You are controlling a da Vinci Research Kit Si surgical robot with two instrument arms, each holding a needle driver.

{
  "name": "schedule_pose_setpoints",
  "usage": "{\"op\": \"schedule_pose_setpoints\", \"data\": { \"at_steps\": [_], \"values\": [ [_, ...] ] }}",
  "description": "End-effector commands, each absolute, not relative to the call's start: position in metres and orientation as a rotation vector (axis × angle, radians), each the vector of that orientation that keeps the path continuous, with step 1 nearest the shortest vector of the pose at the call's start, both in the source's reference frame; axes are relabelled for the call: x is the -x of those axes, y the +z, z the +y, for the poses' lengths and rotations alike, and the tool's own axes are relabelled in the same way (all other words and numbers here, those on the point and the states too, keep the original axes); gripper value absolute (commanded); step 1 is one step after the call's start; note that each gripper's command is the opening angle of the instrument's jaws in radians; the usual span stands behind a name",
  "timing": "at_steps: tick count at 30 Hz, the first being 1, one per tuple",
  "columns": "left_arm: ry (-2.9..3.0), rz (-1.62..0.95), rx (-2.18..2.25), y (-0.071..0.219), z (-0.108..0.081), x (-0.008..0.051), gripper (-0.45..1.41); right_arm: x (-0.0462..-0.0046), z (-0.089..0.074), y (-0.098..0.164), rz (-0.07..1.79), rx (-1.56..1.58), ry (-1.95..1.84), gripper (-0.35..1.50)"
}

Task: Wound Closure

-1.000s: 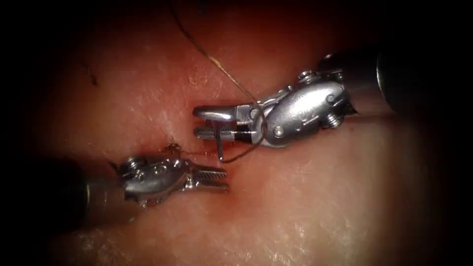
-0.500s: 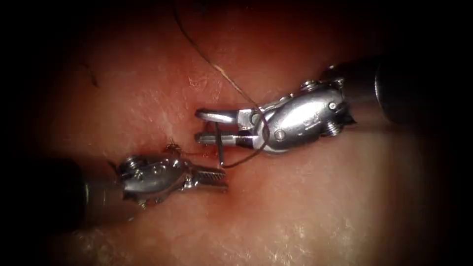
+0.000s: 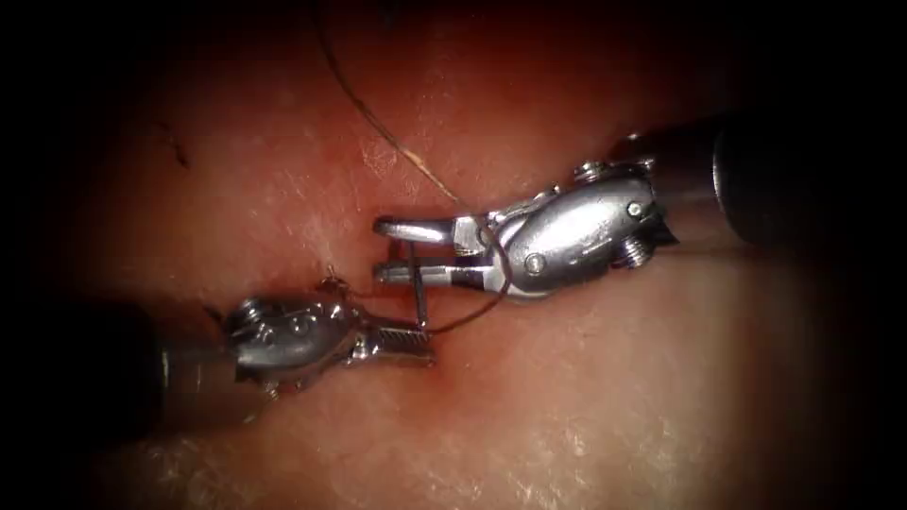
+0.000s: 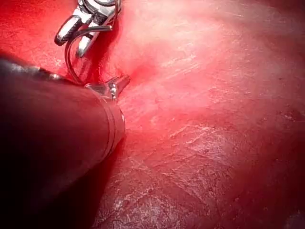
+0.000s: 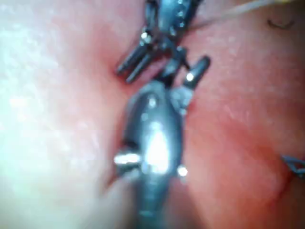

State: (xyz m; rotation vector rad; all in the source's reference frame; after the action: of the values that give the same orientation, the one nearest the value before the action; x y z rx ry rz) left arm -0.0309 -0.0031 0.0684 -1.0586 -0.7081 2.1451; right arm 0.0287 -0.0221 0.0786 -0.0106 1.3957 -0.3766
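Since the earlier endoscope frames the right pincer (image 3: pixel 383 250) has eased a little lower and toward the left, so the needle (image 3: pixel 417 288) now reaches almost to the left pincer (image 3: pixel 430 345), where a second ago a gap lay between them. The 2 tools have closed on each other over the cut (image 3: pixel 378 295); I name no step from that, only that the needle is now within reach of the left tool.

The right pincer stands part open, its 2 jaws spread apart, with the dark needle crossing between them and hanging down past the lower jaw. Whether the jaws truly clamp it I cannot tell; it looks lodged near their inner part. The needle's lower end lies just above the tissue (image 3: pixel 586 397), and it does not seem to be buried in it, though the point is hard to make out.

The left pincer is closed or nearly so and holds nothing that I can see, its tip resting just beside the reddened cut.

The thread (image 3: pixel 378 127) runs down from above to the right tool and loops across the base of its jaws, close to the needle, where it could snag. A small knot (image 3: pixel 331 280) sits by the cut, left of the needle.
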Motion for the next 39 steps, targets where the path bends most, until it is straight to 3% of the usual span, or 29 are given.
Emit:
{"op": "schedule_pose_setpoints", "data": {
  "at_steps": [1,39],
  "values": [
    [2.144,-0.711,1.059,0.0691,-0.0035,0.0315,0.05,-0.0292,-0.0220,0.0788,1.389,0.019,-0.368,-0.35],
    [2.148,-0.712,1.052,0.0690,-0.0035,0.0315,0.04,-0.0295,-0.0230,0.0799,1.398,-0.075,-0.335,-0.35]
  ]
}}
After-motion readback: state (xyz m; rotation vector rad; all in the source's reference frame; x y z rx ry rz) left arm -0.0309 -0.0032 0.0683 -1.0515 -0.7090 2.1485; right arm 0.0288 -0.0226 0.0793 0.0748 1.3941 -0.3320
